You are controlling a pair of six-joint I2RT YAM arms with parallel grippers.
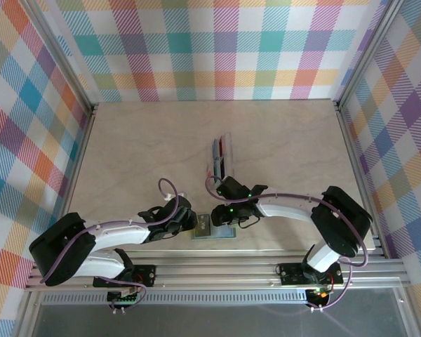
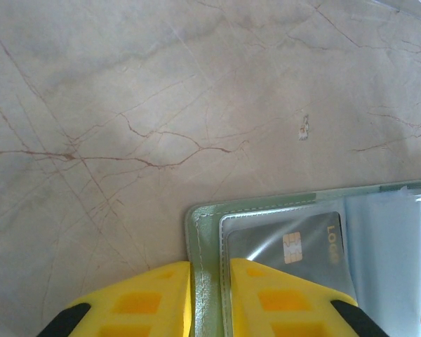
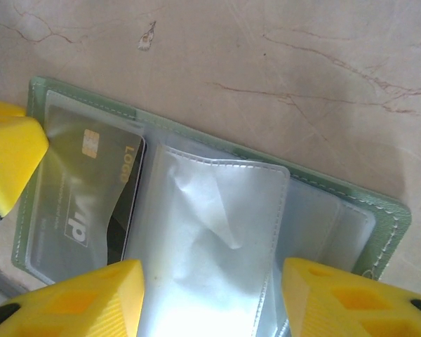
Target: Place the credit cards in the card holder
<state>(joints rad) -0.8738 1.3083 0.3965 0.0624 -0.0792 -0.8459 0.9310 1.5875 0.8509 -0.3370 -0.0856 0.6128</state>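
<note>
Green card holder: open near worktop's front edge, room behind.
Left gripper: pinches its rim.
Right gripper: half open, empty.
Wrist views: grey card inside.

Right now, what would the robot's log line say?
left gripper: shut on card holder edge | right gripper: open over clear sleeve | dark card: inside a pocket | card holder: lying open
</note>
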